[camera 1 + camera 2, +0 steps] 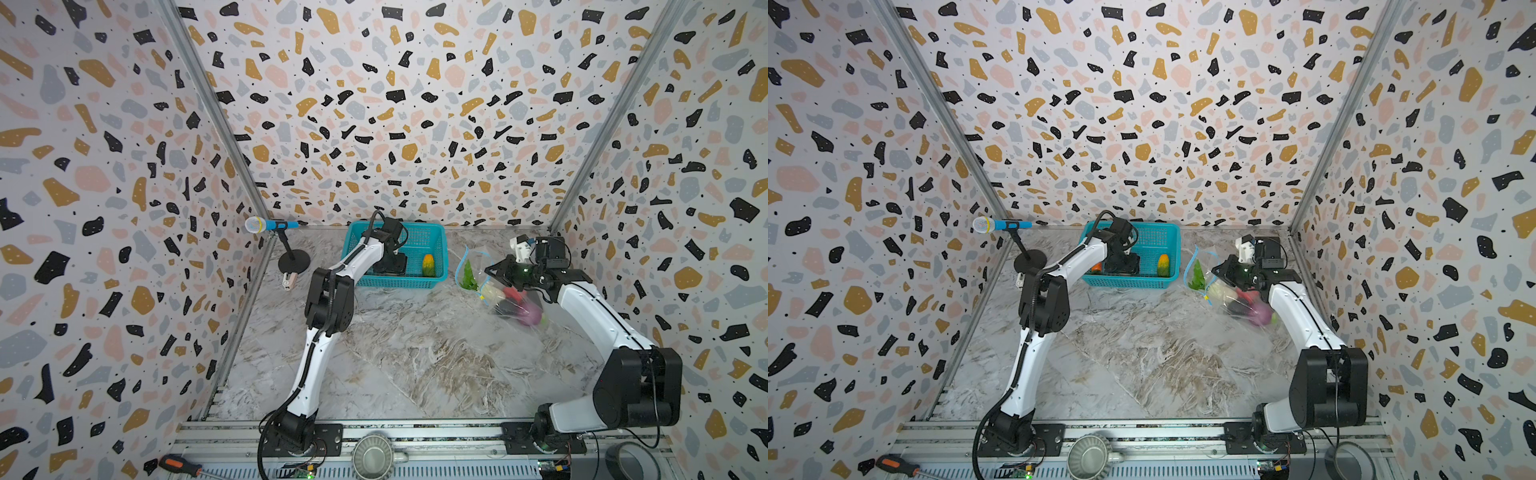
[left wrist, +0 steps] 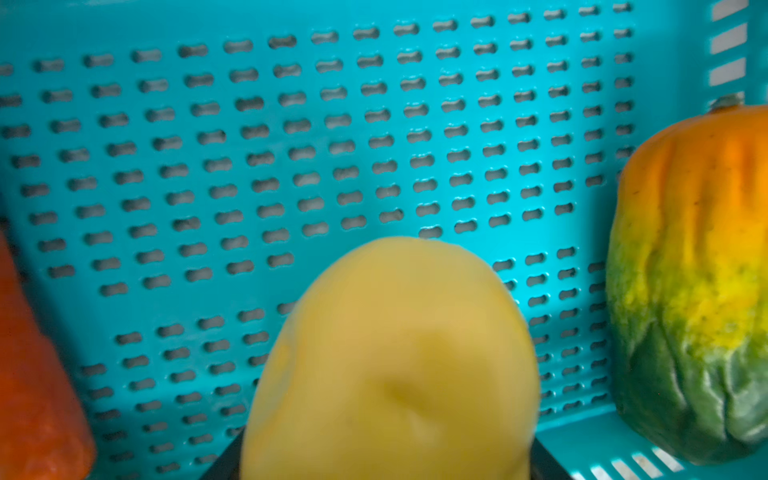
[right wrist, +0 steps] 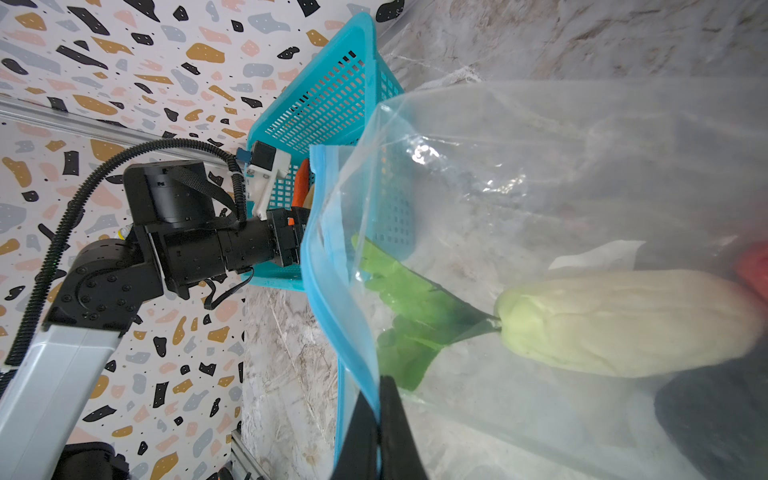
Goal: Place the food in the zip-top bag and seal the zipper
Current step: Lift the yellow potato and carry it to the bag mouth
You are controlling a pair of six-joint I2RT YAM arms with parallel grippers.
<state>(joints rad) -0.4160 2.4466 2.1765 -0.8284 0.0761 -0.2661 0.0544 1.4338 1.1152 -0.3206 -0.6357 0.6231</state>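
Left gripper (image 1: 390, 266) reaches into the teal basket (image 1: 399, 284) at the counter's (image 1: 415, 365) far edge, clamped around the yellow potato (image 2: 390, 365); right gripper (image 3: 379, 395) pinches the zipper (image 3: 324, 266) of the zip-top bag (image 1: 513, 301), near the far right corner, white radish (image 3: 623, 324) inside.

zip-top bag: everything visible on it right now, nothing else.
The zip-top bag is clear, crinkly plastic with a light blue zipper strip along its mouth and a small yellow slider on that strip. The mouth gapes open towards the teal basket. The bag sits on the marble table, its blue edge pinched in the shut right gripper. Inside are a white radish with green leaves and other toy vegetables.
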